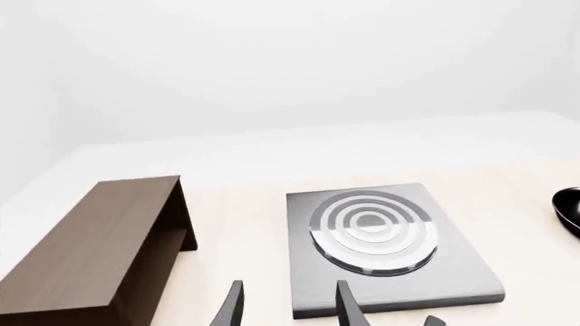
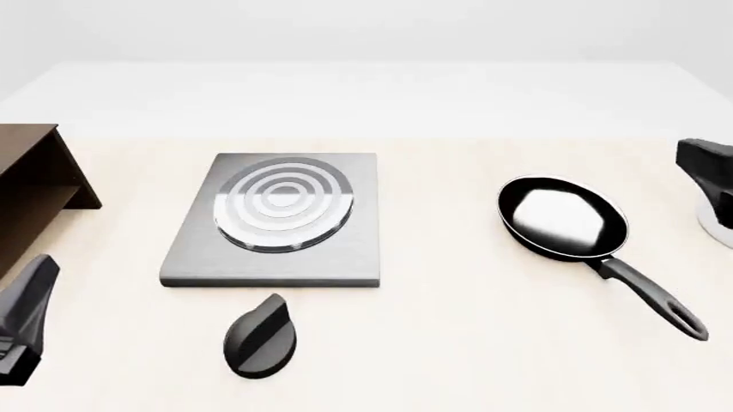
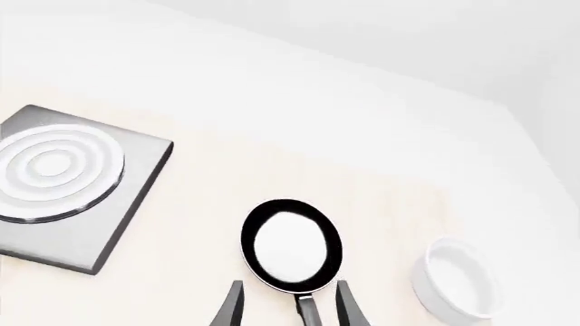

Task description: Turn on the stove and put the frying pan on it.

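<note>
On the table [image 2: 458, 343] before you, the stove [image 2: 275, 257] sat left of centre with its knob [image 2: 261, 336] just in front, the shelf [image 2: 34, 189] further left, and the frying pan [image 2: 564, 219] well apart to the right.

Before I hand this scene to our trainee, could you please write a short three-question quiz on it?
1. True or false: the frying pan sits on the stove.
2. Which lies nearest the knob? A) stove B) frying pan C) white bowl
3. Fill in: the right gripper hangs over the pan's ____.

Key: 1 false, it rests on the table to the stove's right. 2 A. 3 handle; its fingers are apart, one on either side.
</note>
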### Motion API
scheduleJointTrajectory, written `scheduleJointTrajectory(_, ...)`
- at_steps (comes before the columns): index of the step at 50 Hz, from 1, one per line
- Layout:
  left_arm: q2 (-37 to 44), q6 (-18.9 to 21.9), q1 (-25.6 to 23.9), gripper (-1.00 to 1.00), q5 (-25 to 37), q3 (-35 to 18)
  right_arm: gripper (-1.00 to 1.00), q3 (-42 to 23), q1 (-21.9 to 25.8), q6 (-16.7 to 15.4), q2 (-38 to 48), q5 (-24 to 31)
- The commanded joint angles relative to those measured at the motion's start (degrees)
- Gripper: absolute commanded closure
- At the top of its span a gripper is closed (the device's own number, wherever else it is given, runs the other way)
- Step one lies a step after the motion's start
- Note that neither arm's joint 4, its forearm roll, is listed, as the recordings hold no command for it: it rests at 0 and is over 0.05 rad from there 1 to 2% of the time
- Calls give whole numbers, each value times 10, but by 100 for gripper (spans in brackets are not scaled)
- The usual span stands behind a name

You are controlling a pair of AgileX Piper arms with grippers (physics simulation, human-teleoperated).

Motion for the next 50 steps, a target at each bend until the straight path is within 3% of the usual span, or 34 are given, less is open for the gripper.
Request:
scheduleJointTrajectory(1, -3, 11, -2, -100, -5, 5, -100, 30, -20, -12, 71, -32)
scheduleJointTrajectory(20, -3, 7, 2, -100, -3, 8, -100, 184, -83, -63, 116, -170)
scheduleJointTrajectory(42, -3, 9, 0, -100, -3, 9, -100, 229, -136, -113, 219, -300)
scheduleJointTrajectory(43, -3, 4, 3, -100, 4, 6, -100, 259, -159, -122, 304, -398)
scheduleJointTrajectory(50, -3, 7, 2, -100, 4, 6, -100, 259, -158, -122, 295, -390)
